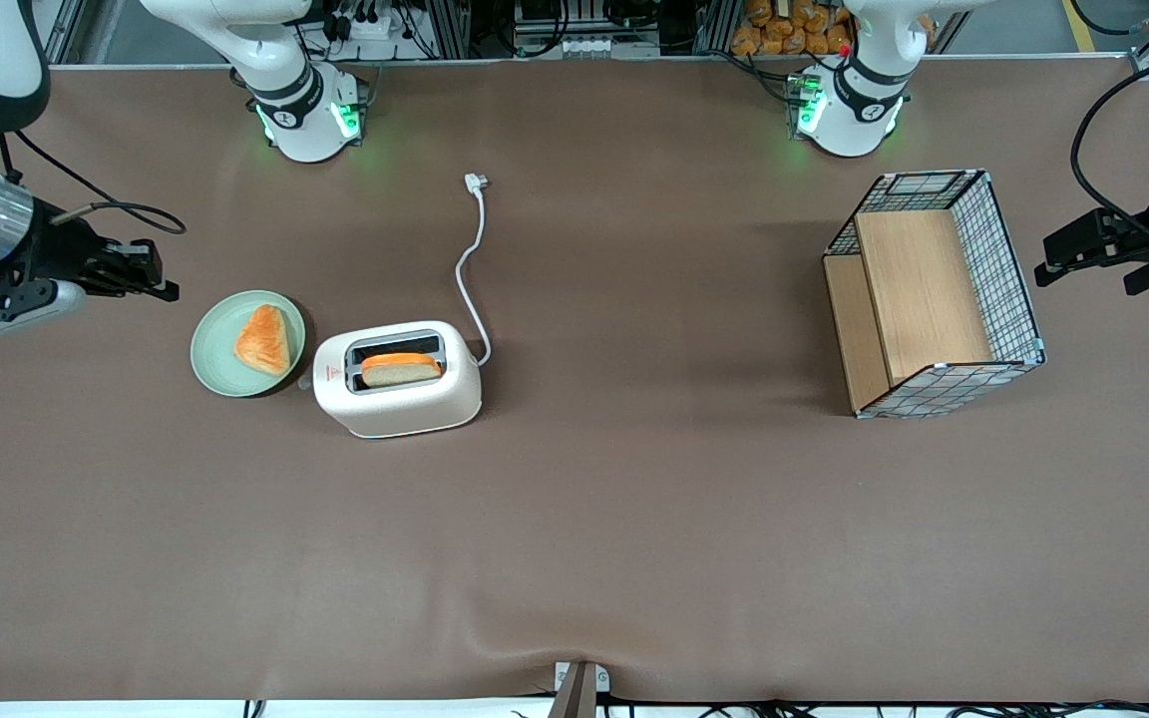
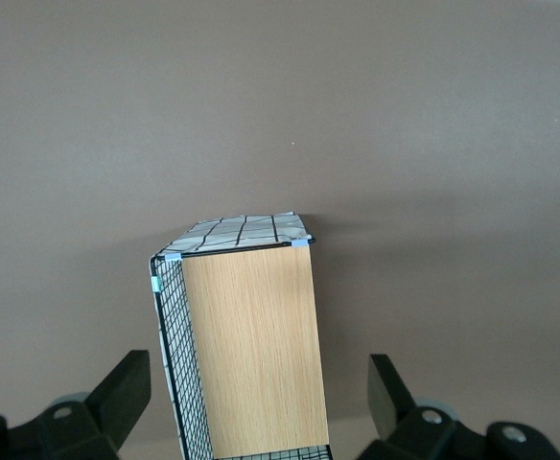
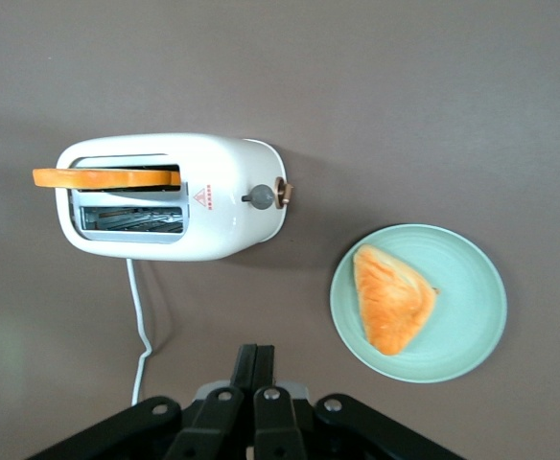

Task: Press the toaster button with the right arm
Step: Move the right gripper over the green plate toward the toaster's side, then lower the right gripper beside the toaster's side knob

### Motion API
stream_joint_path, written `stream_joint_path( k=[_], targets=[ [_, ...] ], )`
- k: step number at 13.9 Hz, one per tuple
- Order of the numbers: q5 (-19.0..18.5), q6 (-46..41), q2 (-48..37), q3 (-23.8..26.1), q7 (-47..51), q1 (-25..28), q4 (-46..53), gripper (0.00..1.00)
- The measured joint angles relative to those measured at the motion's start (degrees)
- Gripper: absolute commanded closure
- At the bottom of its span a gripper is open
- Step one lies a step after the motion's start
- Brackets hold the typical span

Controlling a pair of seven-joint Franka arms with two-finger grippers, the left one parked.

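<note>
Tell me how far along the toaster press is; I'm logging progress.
Done: a bread slice sits in the toaster. In hand: nothing; the claw hangs shut near the green plate, apart from the toaster. Left: reaching and pressing the toaster button.

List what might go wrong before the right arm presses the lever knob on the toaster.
1. The small grey lever knob sits on the end of the cream-white two-slot toaster facing the pale green plate with its triangular pastry; the black two-finger claw, shut and off toward the working arm's end, may knock the plate.
2. A sideways push may slide the toaster.
3. The knob is small, so it may be missed.
</note>
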Motion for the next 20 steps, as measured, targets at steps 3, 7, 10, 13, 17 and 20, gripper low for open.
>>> stream_joint_path(
  k=[3,7,10,13,17,20],
  targets=[
    [3.9,3.5,0.3,0.0,-0.6,0.0,-3.8,1.0],
    [5.3,7.8,1.8,0.0,-2.5,0.0,-7.2,1.0],
    [10.4,9.3,4.6,0.0,-5.0,0.0,-8.2,1.0],
    [11.8,12.5,7.7,0.0,-6.7,0.1,-8.5,1.0],
    [16.5,14.7,10.9,0.3,-8.4,0.2,-8.5,1.0],
    [20.0,15.8,13.0,0.3,-9.9,0.4,-8.5,1.0]
  ],
)
